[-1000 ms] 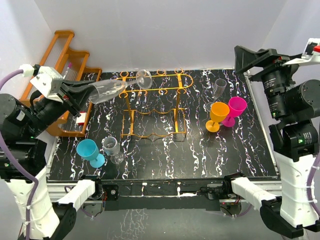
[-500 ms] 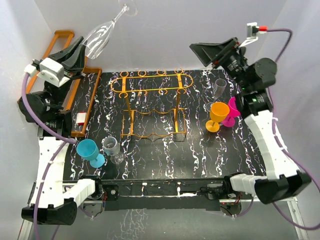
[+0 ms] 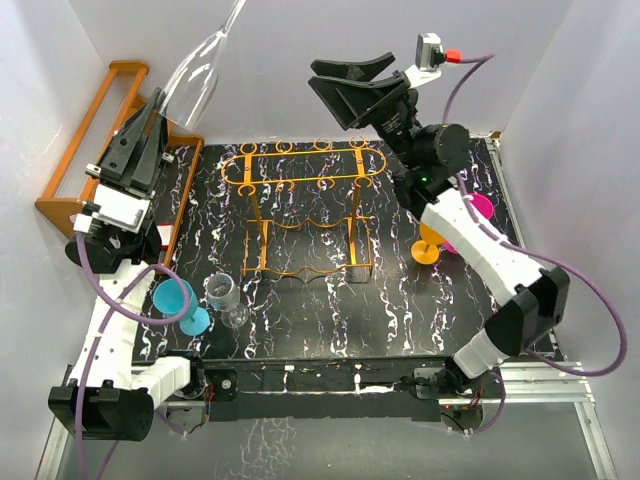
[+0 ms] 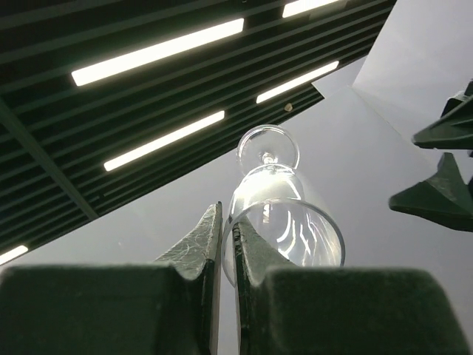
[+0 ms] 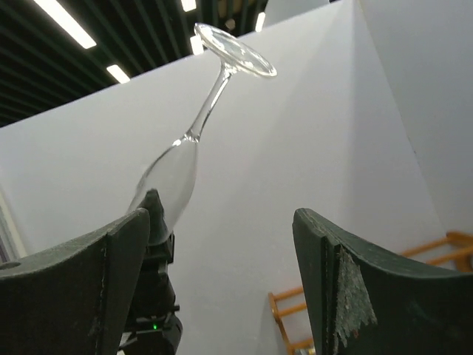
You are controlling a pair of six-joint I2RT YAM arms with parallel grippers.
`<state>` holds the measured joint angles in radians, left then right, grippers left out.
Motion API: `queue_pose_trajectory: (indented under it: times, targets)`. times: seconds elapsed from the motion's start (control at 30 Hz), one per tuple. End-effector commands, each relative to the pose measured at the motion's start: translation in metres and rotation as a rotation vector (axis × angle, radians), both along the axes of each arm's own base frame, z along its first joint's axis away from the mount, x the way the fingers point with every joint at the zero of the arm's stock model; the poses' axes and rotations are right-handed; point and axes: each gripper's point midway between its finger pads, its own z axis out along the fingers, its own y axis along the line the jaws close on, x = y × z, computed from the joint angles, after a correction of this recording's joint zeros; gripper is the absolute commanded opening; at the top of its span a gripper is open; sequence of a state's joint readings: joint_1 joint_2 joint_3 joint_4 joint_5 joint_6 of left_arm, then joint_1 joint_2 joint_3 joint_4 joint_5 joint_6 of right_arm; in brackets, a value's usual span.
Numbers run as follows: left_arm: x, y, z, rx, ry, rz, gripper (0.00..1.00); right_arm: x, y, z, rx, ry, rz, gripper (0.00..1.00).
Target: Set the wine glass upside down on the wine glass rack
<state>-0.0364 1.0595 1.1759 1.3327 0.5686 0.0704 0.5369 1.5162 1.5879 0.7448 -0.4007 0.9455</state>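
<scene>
I hold the glass [image 3: 195,75] high over the rack [image 3: 300,181] — foot up, the left end effector [image 3: 158,112] pinching its thin bowl wall. Nearby the right end effector [image 3: 318,80] hangs open. Light, slick, brittle — I judge the stem the safer hold.

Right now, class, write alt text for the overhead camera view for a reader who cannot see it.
The left gripper holds a clear wine glass by its bowl, high in the air, stem pointing up, left of the orange wire rack on the black marbled table. The right gripper hovers open past the rack's far edge.
</scene>
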Motion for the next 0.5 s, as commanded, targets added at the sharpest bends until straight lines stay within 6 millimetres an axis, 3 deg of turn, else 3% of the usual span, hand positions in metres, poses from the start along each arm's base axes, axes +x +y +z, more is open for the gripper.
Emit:
queue_pose_trajectory:
  times: [0.0,0.2,0.27,0.47]
  targets:
    - [-0.03,-0.005,-0.003,0.039,-0.151,0.004,0.0,-0.023,-0.014,0.045,0.247,-0.198,0.005,0.79]
    - [-0.023,-0.015,-0.019,0.082,-0.125,-0.03,0.0,-0.022,0.008,0.051,0.315,-0.191,0.116,0.79]
    - [-0.023,-0.019,-0.023,0.094,-0.126,-0.049,0.0,-0.014,0.02,0.044,0.321,-0.175,0.125,0.79]
    - [-0.02,-0.026,-0.026,0.12,-0.128,-0.062,0.0,-0.009,0.026,0.047,0.368,-0.164,0.156,0.8]
